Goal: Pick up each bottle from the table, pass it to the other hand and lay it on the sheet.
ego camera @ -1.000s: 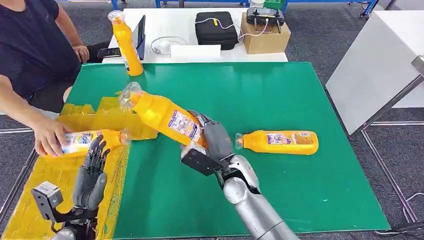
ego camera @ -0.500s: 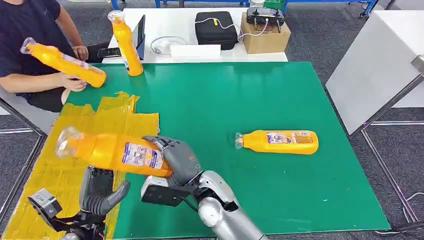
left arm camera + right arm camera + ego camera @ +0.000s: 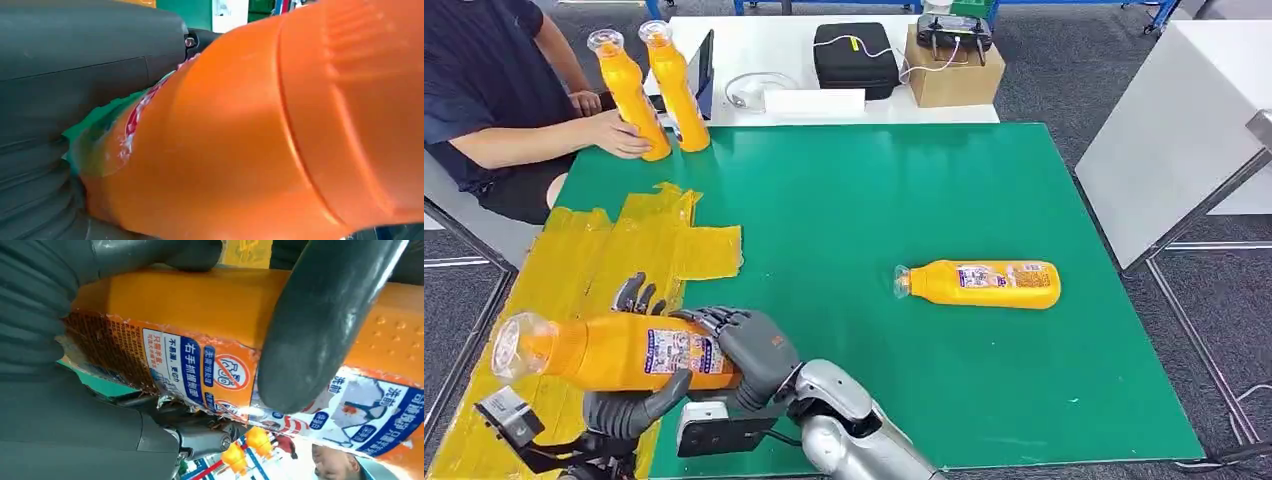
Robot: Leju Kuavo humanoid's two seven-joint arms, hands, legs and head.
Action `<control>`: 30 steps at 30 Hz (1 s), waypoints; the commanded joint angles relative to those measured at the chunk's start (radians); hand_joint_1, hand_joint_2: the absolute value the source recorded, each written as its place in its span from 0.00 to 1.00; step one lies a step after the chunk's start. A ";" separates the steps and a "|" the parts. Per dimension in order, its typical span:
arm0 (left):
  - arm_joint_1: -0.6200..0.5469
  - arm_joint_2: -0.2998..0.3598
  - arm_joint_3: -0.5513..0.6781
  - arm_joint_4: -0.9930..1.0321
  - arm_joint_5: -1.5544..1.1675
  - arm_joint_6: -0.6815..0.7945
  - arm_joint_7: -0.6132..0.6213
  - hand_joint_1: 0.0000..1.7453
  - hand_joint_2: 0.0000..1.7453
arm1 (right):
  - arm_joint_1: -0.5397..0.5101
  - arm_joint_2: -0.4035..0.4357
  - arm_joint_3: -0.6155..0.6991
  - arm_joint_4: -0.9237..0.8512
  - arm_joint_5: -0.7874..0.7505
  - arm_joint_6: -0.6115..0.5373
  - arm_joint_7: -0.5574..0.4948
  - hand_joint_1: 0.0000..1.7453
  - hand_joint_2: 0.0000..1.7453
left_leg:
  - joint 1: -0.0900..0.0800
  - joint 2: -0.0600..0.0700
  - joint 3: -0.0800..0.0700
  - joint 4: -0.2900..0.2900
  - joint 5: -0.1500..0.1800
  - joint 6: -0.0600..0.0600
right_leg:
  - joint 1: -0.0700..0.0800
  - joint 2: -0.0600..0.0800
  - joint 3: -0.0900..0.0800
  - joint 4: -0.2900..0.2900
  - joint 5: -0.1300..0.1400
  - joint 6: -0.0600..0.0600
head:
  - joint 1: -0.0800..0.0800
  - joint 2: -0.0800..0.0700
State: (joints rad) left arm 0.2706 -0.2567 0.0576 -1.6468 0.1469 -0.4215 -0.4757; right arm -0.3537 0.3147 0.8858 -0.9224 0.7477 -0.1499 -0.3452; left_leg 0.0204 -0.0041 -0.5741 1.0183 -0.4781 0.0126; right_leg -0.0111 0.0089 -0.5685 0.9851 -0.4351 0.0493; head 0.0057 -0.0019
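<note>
- Orange bottle [image 3: 619, 352] is lying on its side in the air above the near left corner of the table, clear cap pointing left, over the yellow sheet [image 3: 584, 270] taped to the green mat [image 3: 904, 200].
- Left hand [image 3: 629, 395] is cupping the bottle from beneath, thumb curling up the near side and fingertips [image 3: 636, 293] showing above the far side; I cannot tell whether it is gripping yet or only cradling. In the left wrist view the orange body [image 3: 260, 130] is pressing right up against the palm.
- Right hand [image 3: 744, 350] is wrapping its fingers around the bottle's base end, clearly carrying it; in the right wrist view a dark finger [image 3: 320, 325] is lying across the label.
- So the handover step looks to be under way: both hands are on the same bottle.
- Next, I would judge, the left hand needs a firm hold before the right lets go, then a lowering onto the sheet.
- Further right, another orange bottle [image 3: 979, 284] is lying on the green mat, waiting its turn.
- At the far left edge, a person's hand [image 3: 619, 135] is resting on one of two upright bottles [image 3: 674, 85].
</note>
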 commanded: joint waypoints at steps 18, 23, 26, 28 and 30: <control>-0.001 0.001 -0.011 0.003 0.019 -0.044 -0.016 1.00 1.00 | 0.033 -0.001 0.102 0.119 0.019 -0.004 0.001 1.00 1.00 | 0.000 -0.002 0.003 -0.002 0.001 0.001 | 0.000 -0.003 0.004 -0.002 0.000 -0.002 | 0.000 0.000; 0.002 -0.010 -0.003 -0.007 -0.027 -0.011 -0.033 1.00 1.00 | 0.040 -0.008 0.076 0.100 0.028 -0.034 0.025 1.00 1.00 | 0.000 -0.002 0.002 -0.001 0.000 0.000 | 0.000 -0.003 0.002 -0.001 0.000 -0.001 | 0.000 0.000; 0.003 -0.019 0.011 -0.030 -0.104 0.050 -0.059 1.00 1.00 | 0.046 -0.026 0.051 0.057 0.048 -0.060 0.050 0.89 1.00 | 0.000 -0.003 0.003 -0.002 0.000 0.001 | 0.000 -0.004 0.004 -0.002 -0.001 -0.002 | 0.000 0.000; 0.002 -0.019 0.012 -0.033 -0.105 0.049 -0.058 1.00 1.00 | 0.047 -0.031 0.048 0.046 0.048 -0.057 0.049 0.54 1.00 | 0.000 -0.002 0.002 -0.001 0.000 0.001 | 0.000 -0.003 0.002 -0.001 0.000 -0.001 | 0.000 0.000; -0.001 -0.040 0.038 -0.060 -0.281 0.220 -0.123 1.00 1.00 | 0.065 -0.048 0.015 -0.015 0.072 -0.095 0.093 0.00 1.00 | 0.000 -0.002 0.002 -0.002 0.001 0.001 | 0.000 -0.004 0.003 -0.002 0.000 -0.001 | 0.000 0.000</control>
State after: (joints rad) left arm 0.3013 -0.2716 0.0595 -1.6628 0.0588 -0.3846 -0.5299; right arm -0.3600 0.3132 0.9304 -0.8724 0.7870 -0.2087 -0.3102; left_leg 0.0204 -0.0039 -0.5741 1.0184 -0.4781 0.0126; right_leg -0.0113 0.0089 -0.5686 0.9850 -0.4351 0.0493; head 0.0057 -0.0019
